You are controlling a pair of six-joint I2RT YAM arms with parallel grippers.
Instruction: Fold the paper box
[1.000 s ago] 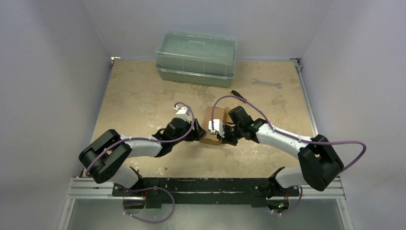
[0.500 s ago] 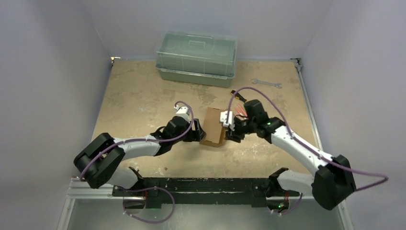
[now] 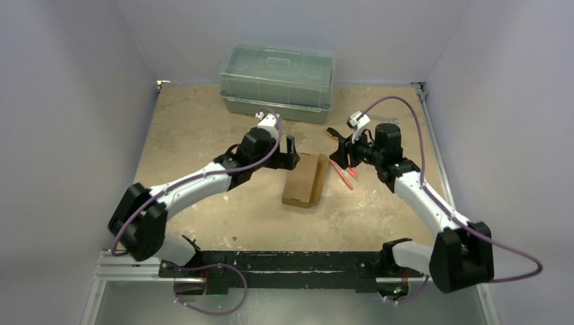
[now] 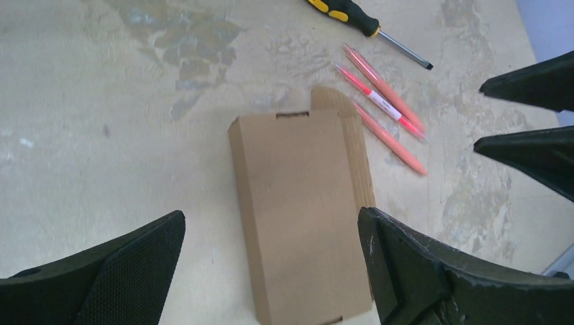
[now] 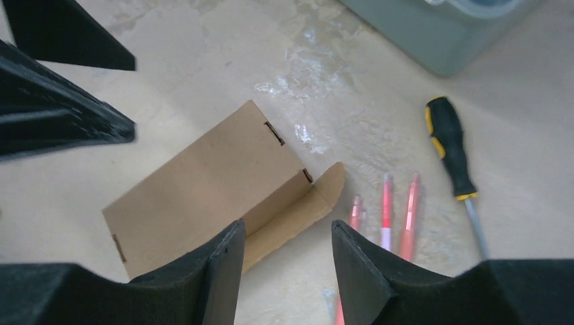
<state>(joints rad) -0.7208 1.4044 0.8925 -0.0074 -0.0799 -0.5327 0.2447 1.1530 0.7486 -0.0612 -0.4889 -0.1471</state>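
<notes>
The tabletop (image 3: pixel 203 135) is shown from above, with a lidded plastic container (image 3: pixel 277 81) set at its far edge. The paper box (image 3: pixel 303 179) is laid flat near the middle, between the two arms and touched by neither; one rounded flap is left projecting along its right side. Two failures are judged likely from here. The light carton may be pushed along the smooth surface instead of being creased if it is pressed from one side only, and the loose flap may be bent the wrong way if it is caught by a descending finger. The left hand (image 4: pixel 271 215) is held above the box, pointing down at it, with its fingers spread wide and nothing between them. The right hand (image 5: pixel 285 225) is raised to the box's right, its fingers parted and empty. A screwdriver (image 5: pixel 450 145) and three pink pens (image 4: pixel 382 101) are seen just beside the box, where they could be swept by the right hand
</notes>
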